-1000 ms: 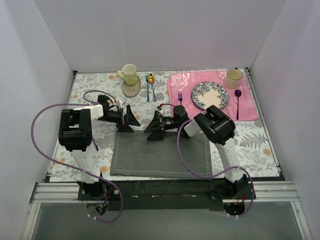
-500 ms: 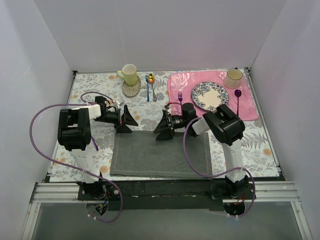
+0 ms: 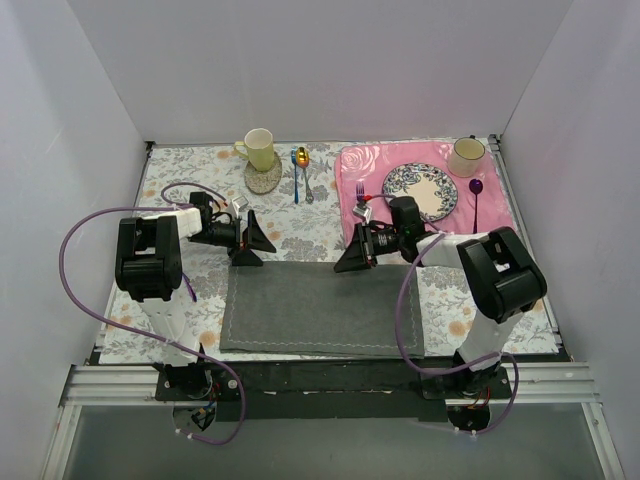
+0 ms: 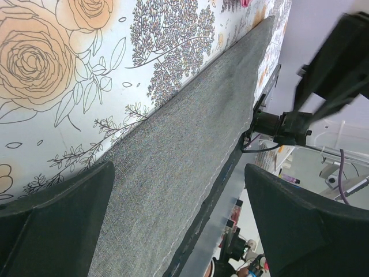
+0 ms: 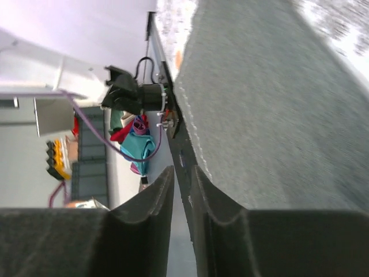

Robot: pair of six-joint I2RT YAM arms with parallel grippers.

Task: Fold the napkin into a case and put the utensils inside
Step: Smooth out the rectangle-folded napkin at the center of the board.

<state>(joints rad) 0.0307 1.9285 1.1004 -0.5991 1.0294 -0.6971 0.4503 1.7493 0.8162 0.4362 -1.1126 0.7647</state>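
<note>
Left tool (image 3: 256,246): fingers spread wide, holding nothing; it hangs just past the napkin's far left corner, over the floral tabletop (image 3: 180,165).
Yellow mug (image 3: 259,148): upright on a round coaster (image 3: 263,180), far left of centre.
Utensils (image 3: 301,156): 2 pieces lying side by side on the tabletop, between the coaster and the pink mat, well apart from the napkin; a gold-bowled spoon and a blue piece too small to make out.
Napkin (image 3: 320,310): dark grey, spread flat and unfolded near the arm bases, stitched edge visible in both wrist views.
Right tool (image 3: 352,260): fingers narrow, only a slim gap between them; tips at the napkin's far edge. They are not pinching the cloth.
Purple fork (image 3: 360,192): on the left edge of the pink mat (image 3: 500,225).
Plate (image 3: 420,192): patterned, centred on the mat.
Cup (image 3: 467,155): at the mat's far right corner.
Purple spoon (image 3: 476,205): right of the plate, on the mat.
</note>
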